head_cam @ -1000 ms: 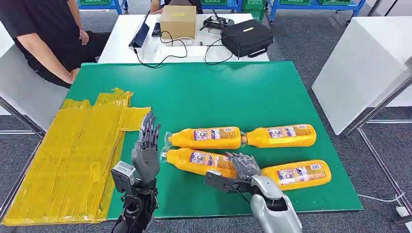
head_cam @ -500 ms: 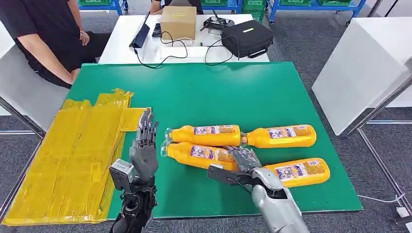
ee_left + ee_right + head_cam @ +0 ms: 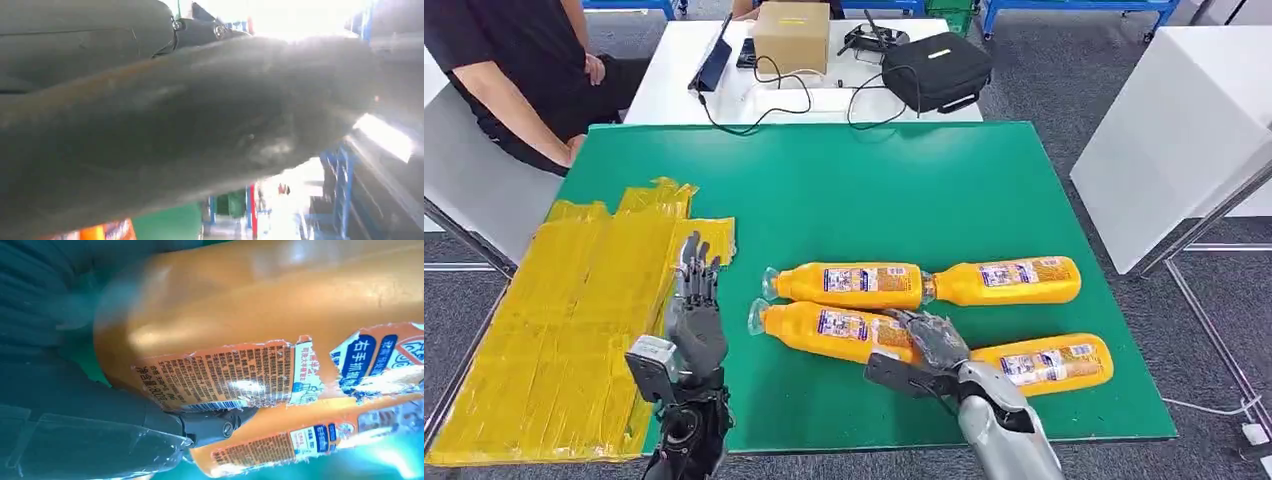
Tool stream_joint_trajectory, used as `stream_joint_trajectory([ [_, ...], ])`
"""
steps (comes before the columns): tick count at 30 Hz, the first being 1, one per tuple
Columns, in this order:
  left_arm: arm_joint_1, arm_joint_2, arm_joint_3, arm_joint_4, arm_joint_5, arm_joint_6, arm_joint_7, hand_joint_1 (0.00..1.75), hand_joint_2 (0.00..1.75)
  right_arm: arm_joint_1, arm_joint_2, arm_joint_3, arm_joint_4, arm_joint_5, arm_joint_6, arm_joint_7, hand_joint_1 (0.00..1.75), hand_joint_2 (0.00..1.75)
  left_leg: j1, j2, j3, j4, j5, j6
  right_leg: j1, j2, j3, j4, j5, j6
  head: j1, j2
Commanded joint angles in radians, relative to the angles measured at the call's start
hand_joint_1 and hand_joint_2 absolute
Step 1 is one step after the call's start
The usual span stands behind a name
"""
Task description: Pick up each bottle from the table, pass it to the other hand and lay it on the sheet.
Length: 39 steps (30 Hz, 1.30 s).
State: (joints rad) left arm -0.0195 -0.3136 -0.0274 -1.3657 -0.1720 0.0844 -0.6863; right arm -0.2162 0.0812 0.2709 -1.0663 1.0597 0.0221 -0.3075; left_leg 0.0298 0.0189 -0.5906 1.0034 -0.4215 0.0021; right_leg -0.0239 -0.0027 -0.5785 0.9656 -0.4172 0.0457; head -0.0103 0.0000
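Several orange bottles with clear caps lie on the green table (image 3: 854,180). My right hand (image 3: 929,345) grips the near-left bottle (image 3: 829,330) at its base end. In the right wrist view that bottle (image 3: 260,305) looms large, with the hand's fingers (image 3: 75,405) wrapped under it and another bottle (image 3: 300,435) beside it. The far-left bottle (image 3: 849,284), far-right bottle (image 3: 1009,280) and near-right bottle (image 3: 1044,362) lie untouched. My left hand (image 3: 692,315) stands upright and open, holding nothing, between the bottles' caps and the yellow sheet (image 3: 554,310).
A person in black (image 3: 514,70) sits at the table's far left corner. Behind the green table stands a white table with a cardboard box (image 3: 791,37), a black bag (image 3: 936,70) and cables. A white cabinet (image 3: 1174,130) is to the right.
My left hand has moved left, toward the yellow sheet's edge. My right hand stays closed on the near-left bottle, which has shifted slightly. The camera tilted a little.
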Motion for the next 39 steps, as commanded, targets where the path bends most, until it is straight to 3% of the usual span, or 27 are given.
stream_joint_trajectory([
  [1,0.062,-0.035,0.265,-0.128,0.122,0.113,-0.012,0.0,0.0,0.04,-0.032,0.05,-0.055,-0.037,-0.005,-0.006,1.75,1.75,0.0,0.002,0.0,0.0,-0.001,0.001,0.001,0.002,-0.001,0.0,0.0,-0.002,0.0,0.0],
  [9,0.116,-0.035,0.301,-0.147,0.172,0.092,-0.012,0.0,0.0,0.087,0.023,0.069,-0.116,-0.061,-0.026,-0.013,1.75,1.75,0.0,0.0,-0.005,0.0,-0.002,0.002,0.0,0.002,-0.006,0.001,-0.002,-0.002,0.0,0.0],
  [13,0.081,-0.024,0.393,-0.093,0.206,-0.001,-0.012,0.0,0.0,-0.008,0.086,0.103,-0.031,-0.083,-0.056,-0.019,1.75,1.75,-0.001,0.002,-0.008,0.0,-0.001,0.001,0.0,0.003,-0.009,0.001,-0.001,-0.002,0.0,0.0],
  [16,0.033,-0.01,0.477,-0.047,0.231,-0.113,-0.009,0.0,0.0,-0.14,0.138,0.135,0.023,-0.114,-0.053,0.007,1.75,1.75,-0.001,0.005,-0.008,-0.001,-0.001,0.001,0.0,0.007,-0.01,0.002,0.0,-0.003,0.0,0.0],
  [18,0.004,-0.035,0.507,-0.062,0.2,-0.134,0.01,0.0,0.0,-0.213,0.141,0.143,0.043,-0.154,-0.038,0.027,1.75,1.75,-0.001,0.007,-0.012,0.001,0.0,0.0,0.0,0.008,-0.015,0.003,0.001,-0.002,0.001,0.0],
  [23,0.01,-0.035,0.488,-0.067,0.196,-0.13,0.014,0.0,0.0,-0.195,0.126,0.144,0.03,-0.157,-0.032,0.029,1.75,1.75,0.0,-0.002,-0.013,-0.001,0.005,0.0,0.001,-0.003,-0.013,0.001,0.001,-0.003,0.0,0.0],
  [30,0.011,-0.035,0.488,-0.067,0.196,-0.13,0.014,0.0,0.0,-0.192,0.126,0.145,0.029,-0.158,-0.033,0.028,1.75,1.75,0.0,-0.005,-0.014,0.0,0.005,0.0,0.0,-0.003,-0.013,0.002,0.001,-0.003,0.001,0.0],
  [31,0.018,-0.035,0.482,-0.067,0.211,-0.154,0.023,0.0,1.75,-0.184,0.121,0.144,0.015,-0.168,-0.045,0.014,1.75,1.75,-0.001,-0.005,-0.015,0.0,0.005,0.0,0.0,-0.004,-0.014,0.002,0.001,-0.003,0.0,0.0],
  [34,0.046,-0.014,0.434,-0.01,0.237,-0.259,0.018,0.0,1.75,-0.181,0.078,0.142,0.015,-0.219,-0.062,-0.036,1.75,1.75,-0.001,-0.006,-0.014,-0.001,0.005,0.0,0.0,-0.004,-0.013,0.002,0.001,-0.004,0.0,0.0],
  [39,-0.062,0.014,0.318,0.16,0.194,-0.337,-0.012,0.0,1.75,-0.294,0.094,0.077,0.101,-0.263,-0.06,-0.077,1.75,1.75,-0.001,-0.011,-0.016,0.0,0.007,0.001,-0.001,-0.009,-0.015,0.002,0.001,-0.004,0.001,0.0],
])
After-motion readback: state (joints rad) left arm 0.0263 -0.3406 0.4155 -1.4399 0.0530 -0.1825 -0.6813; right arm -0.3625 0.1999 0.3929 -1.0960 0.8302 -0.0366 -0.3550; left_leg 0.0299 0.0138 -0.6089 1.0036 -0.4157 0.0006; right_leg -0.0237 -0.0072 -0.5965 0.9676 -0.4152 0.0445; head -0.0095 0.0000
